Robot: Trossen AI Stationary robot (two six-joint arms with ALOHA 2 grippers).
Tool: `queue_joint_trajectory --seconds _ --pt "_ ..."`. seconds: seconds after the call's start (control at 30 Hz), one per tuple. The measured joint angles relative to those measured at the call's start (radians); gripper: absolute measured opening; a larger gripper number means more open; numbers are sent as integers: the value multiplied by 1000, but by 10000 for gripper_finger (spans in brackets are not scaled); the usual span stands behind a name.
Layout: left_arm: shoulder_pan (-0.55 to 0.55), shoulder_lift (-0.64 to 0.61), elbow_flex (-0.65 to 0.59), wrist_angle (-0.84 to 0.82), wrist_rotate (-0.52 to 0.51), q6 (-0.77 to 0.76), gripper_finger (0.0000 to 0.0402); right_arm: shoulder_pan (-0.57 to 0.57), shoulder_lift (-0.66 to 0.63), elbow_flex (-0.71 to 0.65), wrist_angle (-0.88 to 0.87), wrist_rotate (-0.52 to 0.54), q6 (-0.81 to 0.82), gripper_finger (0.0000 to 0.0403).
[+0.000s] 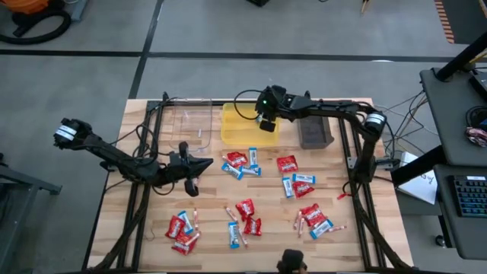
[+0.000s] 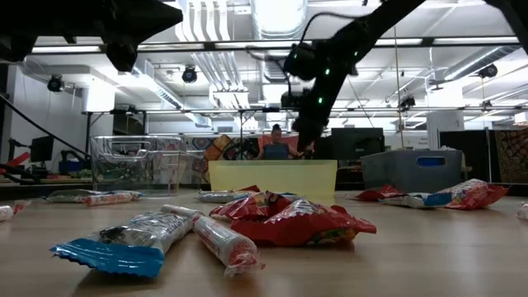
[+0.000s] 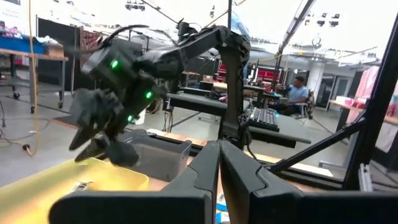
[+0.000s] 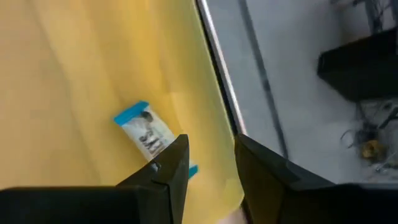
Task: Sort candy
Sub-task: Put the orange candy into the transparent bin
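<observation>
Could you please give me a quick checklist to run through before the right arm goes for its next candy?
1. Right gripper jaws parted, nothing between them: ok.
2. Blue-and-white bar lying in the yellow tray: ok.
3. Right gripper above the yellow tray, free to lift: ok.
4. Left gripper shut, parked over bare table near the clear tray: ok.
5. Candy left to sort on the table: ok.

Right arm stretched across the far side of the table, its right gripper (image 1: 268,124) pointing down with fingers (image 4: 168,168) parted, left arm reaching in high from the left edge, left gripper (image 1: 192,185) hanging mid-table, fingers (image 3: 205,177) pressed together.
</observation>
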Motion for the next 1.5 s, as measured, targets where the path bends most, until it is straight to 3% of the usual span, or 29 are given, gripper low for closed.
queue_joint_trajectory --seconds 0.17,0.27,0.33,0.47,0.6,0.77,0.87,1.03,1.33,1.5 --pt "-1 -2 45 -100 1 -64 0 35 -113 0 -108 -222 199 109" --pt "-1 -3 107 -270 26 -113 0 71 -180 0 -165 -361 301 100" --pt "-1 -3 171 -440 61 -152 0 116 -219 -6 -186 -394 357 94" --pt "-2 2 345 -913 103 -332 0 225 -296 -40 -195 -388 462 83" --pt "-14 48 514 -1422 114 -643 0 341 -359 -67 -210 -380 570 72" --pt "-31 151 617 -1825 211 -955 0 496 -398 -88 -205 -217 615 75" --pt "-38 209 627 -1862 276 -1001 0 562 -407 -90 -203 -106 658 88" --pt "-37 286 629 -1865 355 -1021 27 619 -411 -90 -205 -89 695 105" --pt "-4 422 630 -1867 293 -1076 133 631 -411 -97 -211 -72 707 145" --pt "32 497 629 -1867 267 -1067 162 631 -410 -100 -211 -73 706 162"
